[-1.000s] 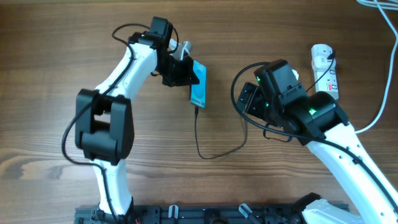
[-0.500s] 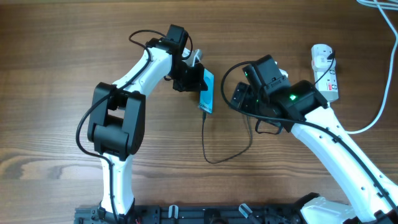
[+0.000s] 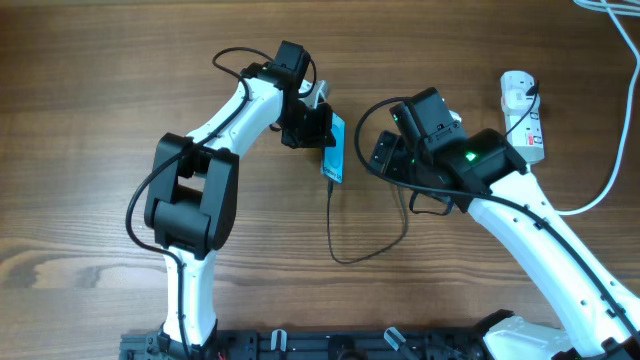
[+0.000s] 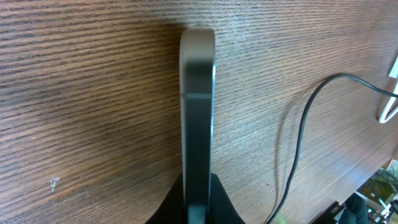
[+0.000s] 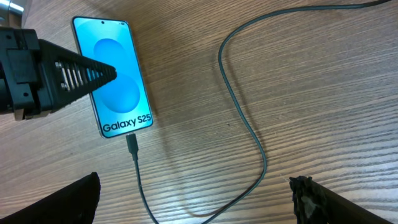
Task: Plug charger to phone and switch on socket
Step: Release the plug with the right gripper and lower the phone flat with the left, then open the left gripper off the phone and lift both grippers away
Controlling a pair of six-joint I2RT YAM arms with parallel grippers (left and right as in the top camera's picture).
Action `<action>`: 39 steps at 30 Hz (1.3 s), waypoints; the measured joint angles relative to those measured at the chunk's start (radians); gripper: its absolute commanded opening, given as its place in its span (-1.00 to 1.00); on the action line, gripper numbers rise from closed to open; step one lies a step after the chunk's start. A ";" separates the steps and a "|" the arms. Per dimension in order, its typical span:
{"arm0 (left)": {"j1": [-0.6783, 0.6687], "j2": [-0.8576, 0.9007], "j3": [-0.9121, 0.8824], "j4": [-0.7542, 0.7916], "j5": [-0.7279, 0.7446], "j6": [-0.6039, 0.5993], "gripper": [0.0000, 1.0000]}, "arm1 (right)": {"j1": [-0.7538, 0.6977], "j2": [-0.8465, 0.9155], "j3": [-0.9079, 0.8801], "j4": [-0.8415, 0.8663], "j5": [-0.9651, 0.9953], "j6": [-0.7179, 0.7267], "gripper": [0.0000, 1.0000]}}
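The phone [image 5: 115,78] shows a bright cyan-blue screen with paler circles and white lettering. The cable [image 5: 221,55] is black, and the power strip [image 3: 522,115] is white with small red marks. The table [image 3: 90,70] is brown wood with fine darker grain.

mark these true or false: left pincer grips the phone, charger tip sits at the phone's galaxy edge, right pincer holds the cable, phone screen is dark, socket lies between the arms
1. The left pincer grips the phone. True.
2. The charger has its plug tip at the phone's short edge beside the "Galaxy S25" text. True.
3. The right pincer holds the cable. False: it is open and empty, and the cable lies on the table.
4. The phone screen is dark. False: it is lit cyan-blue.
5. The socket lies between the arms. False: it lies beyond the right arm, near the table's edge.
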State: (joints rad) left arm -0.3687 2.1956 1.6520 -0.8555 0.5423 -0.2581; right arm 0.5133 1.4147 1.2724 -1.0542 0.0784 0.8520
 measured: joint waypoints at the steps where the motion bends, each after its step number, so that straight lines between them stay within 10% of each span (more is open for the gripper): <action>1: -0.002 0.000 0.000 0.001 0.000 0.000 -0.92 | 0.000 0.000 0.000 0.000 0.000 0.000 0.99; 39: -0.022 0.000 -0.059 0.052 -0.172 -0.018 0.06 | 0.000 0.000 0.000 -0.061 0.010 -0.027 0.99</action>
State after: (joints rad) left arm -0.3908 2.1956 1.5932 -0.8036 0.3706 -0.2760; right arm 0.5133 1.4147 1.2724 -1.1149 0.0879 0.8249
